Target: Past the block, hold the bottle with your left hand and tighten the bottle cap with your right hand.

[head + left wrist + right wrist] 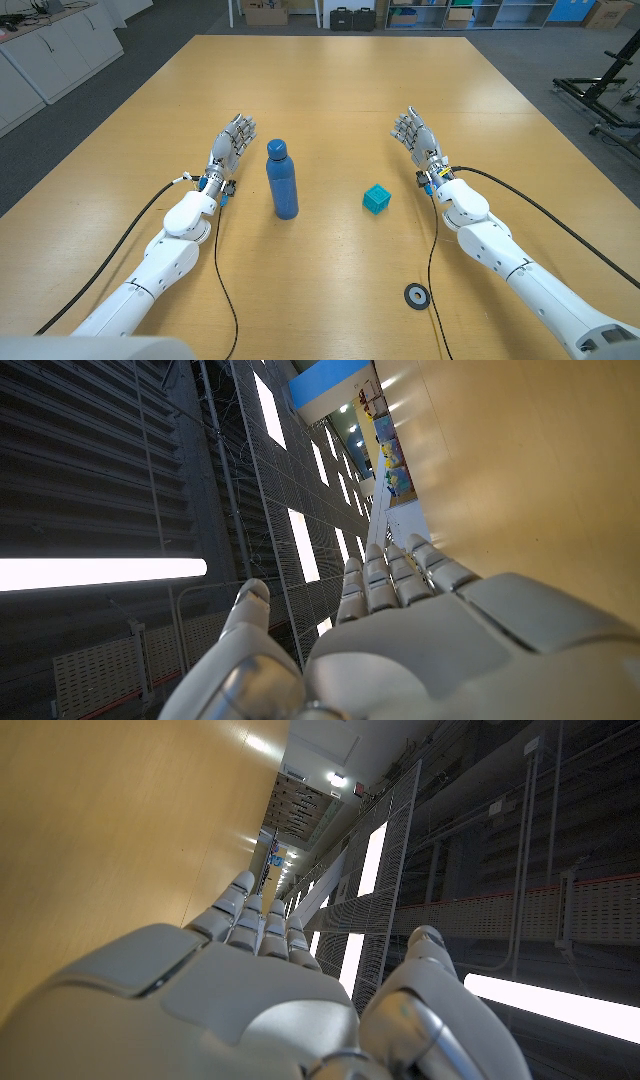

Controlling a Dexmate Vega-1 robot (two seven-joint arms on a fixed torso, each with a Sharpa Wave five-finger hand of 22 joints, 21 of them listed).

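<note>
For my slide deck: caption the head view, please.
Both hands, left and right, wait open beside an upright blue bottle and teal block.

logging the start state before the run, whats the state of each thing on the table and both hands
blue bottle: upright, cap on, not held, beside the left hand
teal block: resting on the table, untouched, between the bottle and the right hand
black ring: lying flat near the table's front edge
left hand: holds nothing, fingers extended
right hand: holds nothing, fingers extended
</note>
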